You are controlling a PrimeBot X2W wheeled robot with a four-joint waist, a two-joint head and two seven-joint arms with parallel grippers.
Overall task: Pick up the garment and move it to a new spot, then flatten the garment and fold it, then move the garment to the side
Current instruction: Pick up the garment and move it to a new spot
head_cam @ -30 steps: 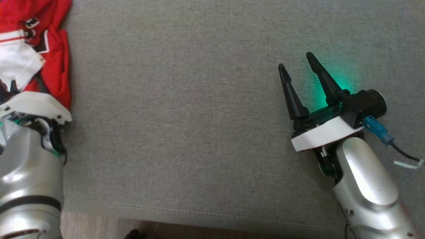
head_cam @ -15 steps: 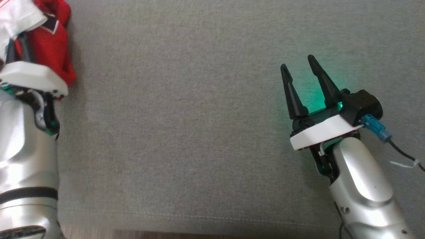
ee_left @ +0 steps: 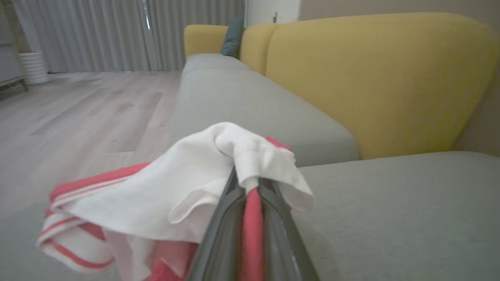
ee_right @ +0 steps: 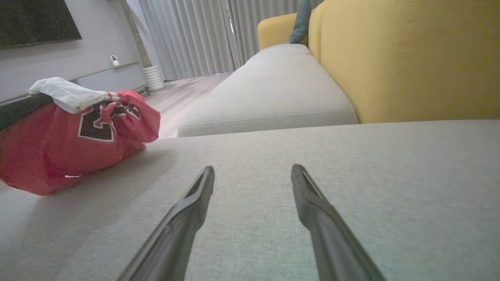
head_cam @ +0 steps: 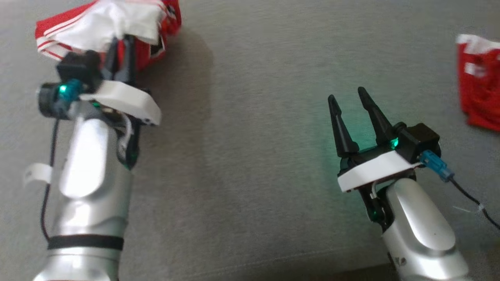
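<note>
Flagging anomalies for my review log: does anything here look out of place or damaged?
Nothing damaged or spilled. The garment is bunched up in the left gripper's shut fingers, not yet flattened. One oddity: a second red cloth lies apart on the grey cushion, at the head view's right edge.

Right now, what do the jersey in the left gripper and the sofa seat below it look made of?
The jersey: thin, soft knit, probably synthetic sportswear, though the fibre can't be confirmed. Matte finish; it drapes and bunches limply where the left gripper pinches it. The sofa seat: grey woven upholstery fabric, matte; a fine weave grain shows across its surface.
</note>
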